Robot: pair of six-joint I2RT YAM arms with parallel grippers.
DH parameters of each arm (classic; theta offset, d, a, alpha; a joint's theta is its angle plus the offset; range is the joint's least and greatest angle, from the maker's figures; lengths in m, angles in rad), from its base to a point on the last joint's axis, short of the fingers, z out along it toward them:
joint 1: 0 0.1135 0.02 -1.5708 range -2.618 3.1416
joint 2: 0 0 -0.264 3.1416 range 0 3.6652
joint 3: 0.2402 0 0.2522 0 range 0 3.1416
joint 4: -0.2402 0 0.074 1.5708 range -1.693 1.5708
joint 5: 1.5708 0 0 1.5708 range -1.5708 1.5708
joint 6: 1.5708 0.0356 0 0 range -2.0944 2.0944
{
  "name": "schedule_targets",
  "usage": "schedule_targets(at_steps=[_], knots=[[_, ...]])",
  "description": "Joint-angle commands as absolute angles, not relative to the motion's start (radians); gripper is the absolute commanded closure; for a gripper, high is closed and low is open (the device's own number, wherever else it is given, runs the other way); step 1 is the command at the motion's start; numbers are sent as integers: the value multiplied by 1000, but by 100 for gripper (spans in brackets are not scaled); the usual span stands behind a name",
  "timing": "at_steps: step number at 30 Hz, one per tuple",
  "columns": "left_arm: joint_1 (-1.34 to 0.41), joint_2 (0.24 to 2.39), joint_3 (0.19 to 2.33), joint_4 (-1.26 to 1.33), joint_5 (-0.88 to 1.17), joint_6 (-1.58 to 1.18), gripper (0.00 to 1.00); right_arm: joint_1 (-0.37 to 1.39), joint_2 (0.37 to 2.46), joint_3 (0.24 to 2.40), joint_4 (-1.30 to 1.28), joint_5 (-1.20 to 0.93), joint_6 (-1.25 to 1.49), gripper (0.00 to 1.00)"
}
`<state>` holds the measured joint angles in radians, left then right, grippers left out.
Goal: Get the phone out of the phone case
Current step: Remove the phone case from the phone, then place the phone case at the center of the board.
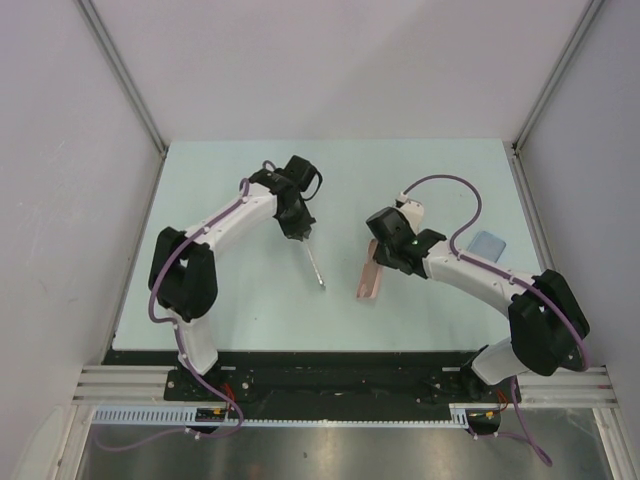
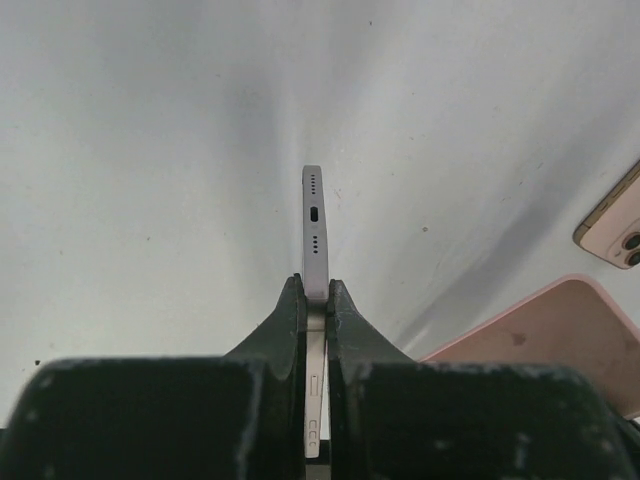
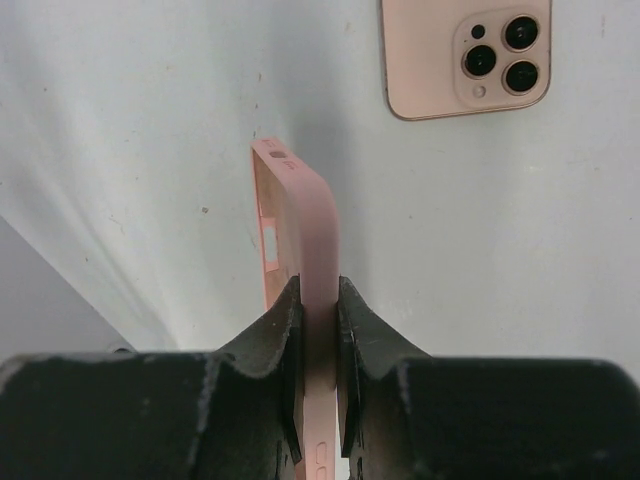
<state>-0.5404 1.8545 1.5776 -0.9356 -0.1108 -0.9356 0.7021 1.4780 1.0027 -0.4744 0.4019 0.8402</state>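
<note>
Pink case [image 3: 300, 215], likely bendy, clamped in right gripper [image 3: 318, 292]; at nine o'clock, left gripper [image 2: 315, 292] pinches stiff, probably slippery phone [image 2: 315, 230] across its faces.

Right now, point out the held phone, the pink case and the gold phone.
held phone [image 2: 316, 240]: left wrist, bottom edge.
pink case [image 3: 318, 235]: right wrist, outer side.
gold phone [image 3: 430, 60]: right wrist, bare back.
</note>
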Motion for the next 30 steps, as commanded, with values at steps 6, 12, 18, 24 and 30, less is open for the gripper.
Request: schedule_targets(at_steps=[6, 12, 18, 24, 30], knots=[[-552, 1850, 1700, -1014, -208, -887, 100, 577, 1395, 982, -433, 341, 740, 100], [-552, 1852, 1727, -1000, -247, -812, 100, 330, 1252, 864, -259, 2, 646, 100], [-552, 1824, 1683, -904, -270, -664, 100, 64, 1235, 864, -201, -123, 623, 100], [-549, 1841, 1703, -916, -334, -568, 100, -107, 1354, 865, -52, -216, 672, 100], [-538, 1855, 1690, -904, -305, -563, 100, -204, 1572, 925, 86, -203, 735, 100]])
